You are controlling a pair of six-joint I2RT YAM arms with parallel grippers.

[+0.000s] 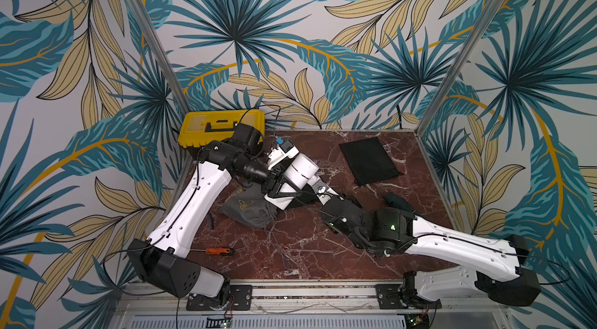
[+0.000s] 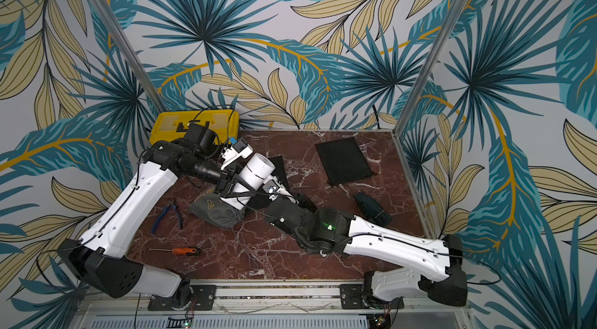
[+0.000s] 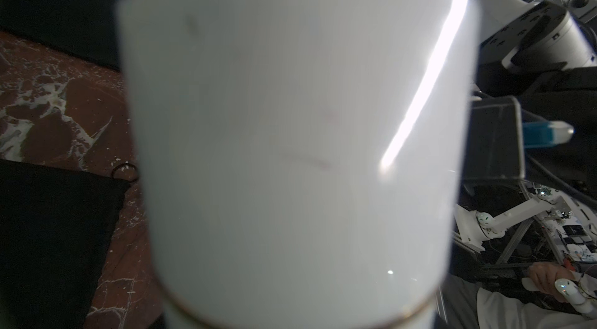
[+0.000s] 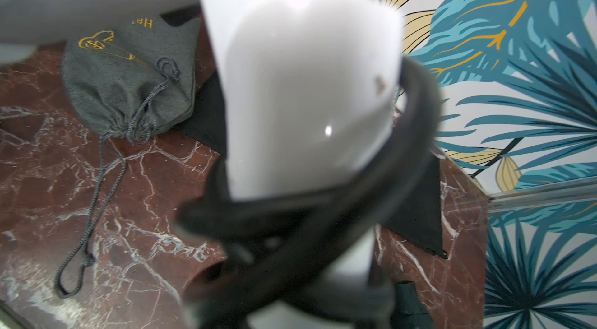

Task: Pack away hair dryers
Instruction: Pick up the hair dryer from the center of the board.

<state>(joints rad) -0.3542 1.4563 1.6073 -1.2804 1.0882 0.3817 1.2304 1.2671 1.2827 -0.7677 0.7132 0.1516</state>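
Both top views show the right gripper [image 1: 318,189] clamping the handle of the white plastic T-shaped hair dryer [image 1: 303,166], held over a grey drawstring cloth pouch [image 1: 248,212] on the red marble tabletop [image 1: 290,246]. The left gripper [image 1: 280,187] straddles its barrel. Left wrist: the barrel hides the jaws, so I cannot tell their grip. Right wrist: a black cord [image 4: 416,117] wraps the handle.

Toolbox [image 1: 193,136]; screwdriver [image 1: 219,250]; pliers [image 2: 168,214]; grey pouch [image 4: 129,85]

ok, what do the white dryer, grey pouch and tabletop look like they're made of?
White hair dryer: looks like glossy moulded plastic, sharp light streak on the barrel.
Grey pouch: woven cloth, matte, gathered by a cord, yellow print or stitching.
Tabletop: red-brown marble look with white veins; real stone or printed sheet, can't tell.
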